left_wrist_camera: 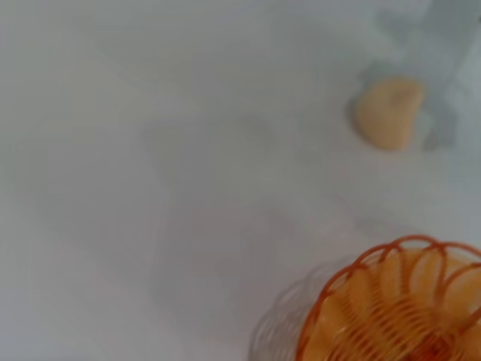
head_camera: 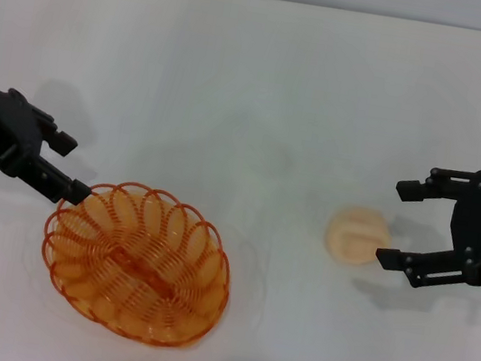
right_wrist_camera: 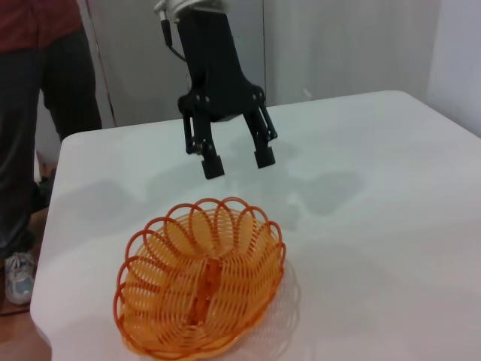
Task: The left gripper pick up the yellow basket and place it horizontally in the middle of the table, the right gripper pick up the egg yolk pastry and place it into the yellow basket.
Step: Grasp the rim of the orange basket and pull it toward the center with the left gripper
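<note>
White tabletop (head_camera: 263, 93) meets a grey wall. Open, empty right gripper (head_camera: 403, 225) has the round cream pastry (head_camera: 358, 237) at its 9 o'clock. Open, empty left gripper (head_camera: 67, 167) hangs at 10 o'clock off the orange-yellow wire basket (head_camera: 138, 261).

I'm seeing the basket (right_wrist_camera: 201, 287) sitting upright on the white table (right_wrist_camera: 361, 180), near its front corner. The left gripper (right_wrist_camera: 233, 160) is hanging just behind and above the basket's far rim, fingers spread apart and pointing down, holding nothing. A person (right_wrist_camera: 45, 113) in dark trousers is standing beside the table.
</note>
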Motion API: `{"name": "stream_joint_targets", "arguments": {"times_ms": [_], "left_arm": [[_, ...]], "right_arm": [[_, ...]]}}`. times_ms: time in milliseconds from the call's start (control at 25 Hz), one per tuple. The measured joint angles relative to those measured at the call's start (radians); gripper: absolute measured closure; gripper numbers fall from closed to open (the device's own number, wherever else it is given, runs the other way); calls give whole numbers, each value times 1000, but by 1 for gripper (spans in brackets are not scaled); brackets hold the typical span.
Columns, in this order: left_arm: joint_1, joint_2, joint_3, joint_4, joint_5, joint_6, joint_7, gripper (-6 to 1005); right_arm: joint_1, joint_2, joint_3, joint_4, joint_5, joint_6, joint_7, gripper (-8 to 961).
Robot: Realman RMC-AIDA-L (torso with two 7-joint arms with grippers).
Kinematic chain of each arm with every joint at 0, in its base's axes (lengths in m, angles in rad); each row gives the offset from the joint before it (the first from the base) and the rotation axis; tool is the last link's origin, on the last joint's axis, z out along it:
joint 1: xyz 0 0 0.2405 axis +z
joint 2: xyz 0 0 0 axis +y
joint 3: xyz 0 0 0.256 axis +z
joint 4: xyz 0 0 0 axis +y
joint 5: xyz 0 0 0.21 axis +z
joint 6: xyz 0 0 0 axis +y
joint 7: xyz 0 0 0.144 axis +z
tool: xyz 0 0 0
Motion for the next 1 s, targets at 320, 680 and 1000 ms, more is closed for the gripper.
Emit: {"name": "stream_joint_targets", "arguments": {"times_ms": [320,680,1000], "left_arm": [[-41,-37,15,-11,177,-22,-93,203],[-49,-60,96,-29,186,-62,-214,218],[-50,-66,152,-52,186,-80,-247,231]], "right_arm": [[4,0,-1,11,6,6,0,94],[6,0,-1,21,7,7,-5,94],[4,0,-1,22,7,9,-5,94]]}}
